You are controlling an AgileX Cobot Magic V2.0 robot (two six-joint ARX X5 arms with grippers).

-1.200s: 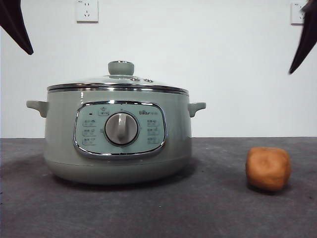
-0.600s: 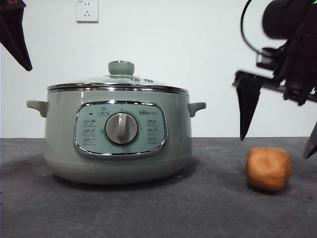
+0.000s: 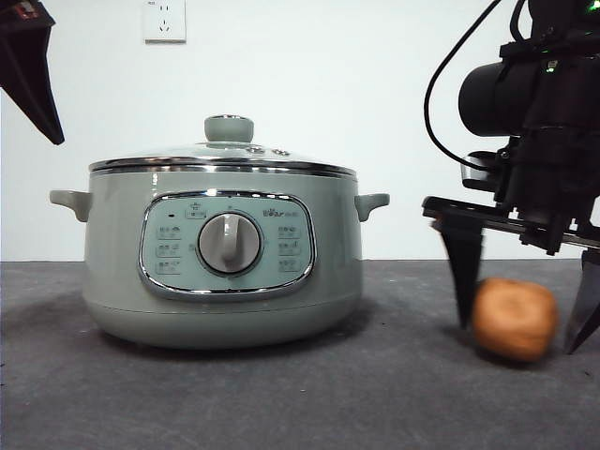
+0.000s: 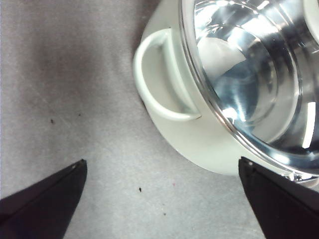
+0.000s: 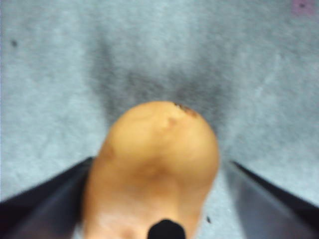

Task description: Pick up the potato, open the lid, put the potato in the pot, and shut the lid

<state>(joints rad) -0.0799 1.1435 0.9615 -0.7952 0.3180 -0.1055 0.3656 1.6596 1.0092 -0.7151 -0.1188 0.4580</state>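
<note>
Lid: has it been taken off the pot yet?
No, in the front view the lid sits flat on the pot, its steel rim resting all along the pot's top edge.

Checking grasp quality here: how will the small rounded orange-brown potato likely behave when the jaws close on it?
The small rounded orange-brown potato looks solid, so probably stiff. Its smooth, curved skin might slip between the right gripper's open jaws. Its slightly blocky shape probably limits rolling on the grey table.
</note>
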